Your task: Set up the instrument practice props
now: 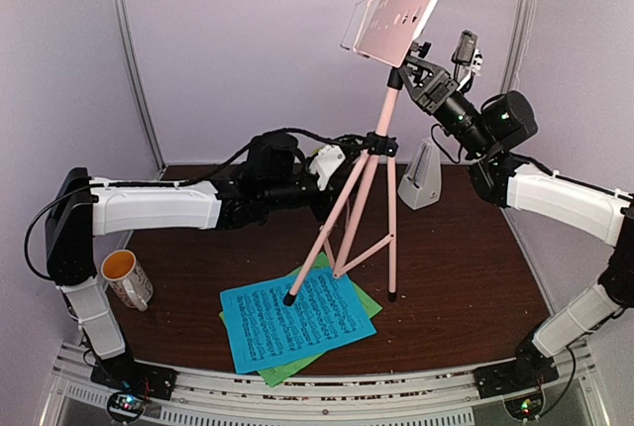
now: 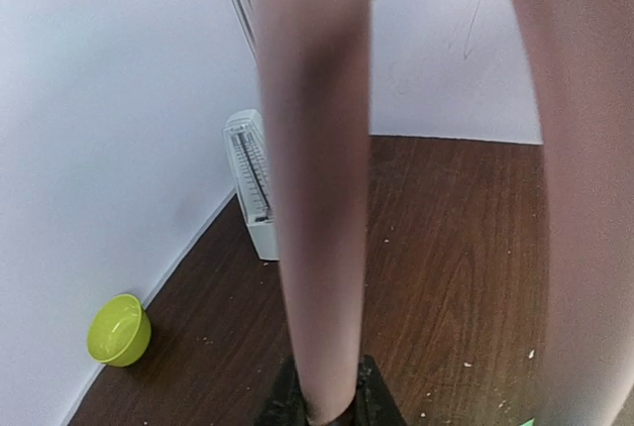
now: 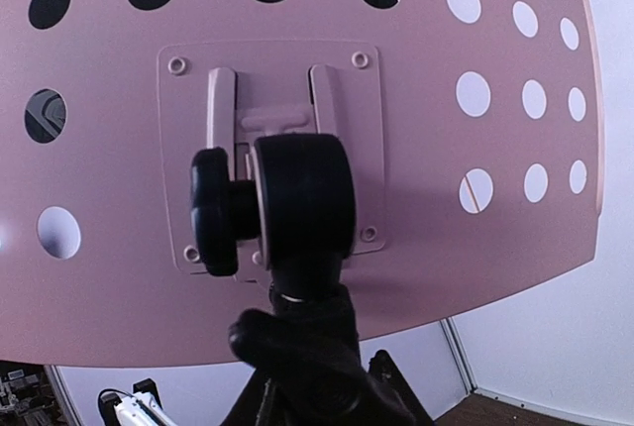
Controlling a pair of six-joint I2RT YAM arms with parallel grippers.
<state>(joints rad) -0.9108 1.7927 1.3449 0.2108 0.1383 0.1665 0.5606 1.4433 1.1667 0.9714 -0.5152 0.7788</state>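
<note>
The pink perforated music stand (image 1: 389, 139) stands upright on its tripod legs, its desk tilted at the top. One leg's foot rests on the blue music sheet (image 1: 297, 325), which lies over the green sheet (image 1: 369, 300). My left gripper (image 1: 349, 170) is shut on a pink leg tube (image 2: 317, 198) just below the hub. My right gripper (image 1: 414, 67) is shut on the black neck (image 3: 302, 337) under the desk's back (image 3: 475, 228). The white pyramid metronome (image 1: 423, 176) stands behind the stand and also shows in the left wrist view (image 2: 253, 183).
A white mug with an orange lining (image 1: 127, 277) stands at the near left. A lime-green bowl (image 2: 119, 329) sits by the back wall. White walls enclose the brown table (image 1: 466, 277) on three sides.
</note>
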